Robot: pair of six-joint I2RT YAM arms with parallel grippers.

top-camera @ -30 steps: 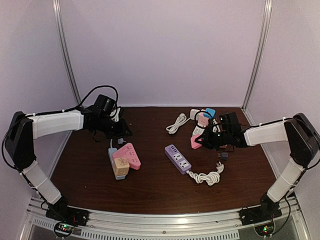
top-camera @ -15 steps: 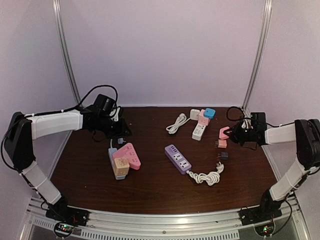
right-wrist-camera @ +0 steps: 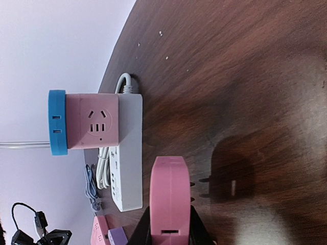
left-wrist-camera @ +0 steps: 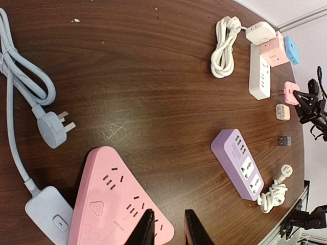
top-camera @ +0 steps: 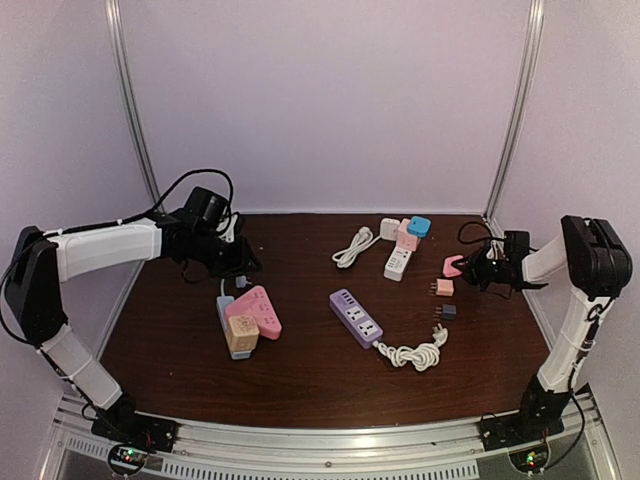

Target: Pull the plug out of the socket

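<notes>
My right gripper (top-camera: 462, 268) is shut on a pink plug (top-camera: 452, 265) and holds it in the air near the table's right edge. The plug is clear of the white socket strip (top-camera: 398, 262), which lies to its left. In the right wrist view the pink plug (right-wrist-camera: 169, 196) sits between the fingers, with the white socket strip (right-wrist-camera: 126, 153) beyond it and the plug's prongs poking out at its right side. My left gripper (top-camera: 244, 266) hovers at the back left. In its wrist view the left gripper (left-wrist-camera: 167, 232) stands slightly open and empty over a pink triangular strip (left-wrist-camera: 110, 201).
A pink cube with a blue cap (top-camera: 411, 232) sits at the white strip's far end, beside a coiled white cable (top-camera: 352, 246). Two small adapters (top-camera: 444, 287) (top-camera: 448, 311) lie below the held plug. A purple strip (top-camera: 356, 317) with its cord (top-camera: 415, 352) lies mid-table. A blue-grey strip with a beige cube (top-camera: 241, 332) lies left.
My right arm has pulled back to the right with the pink plug, from beside the white strip to the table's right edge. The left arm has barely moved.
</notes>
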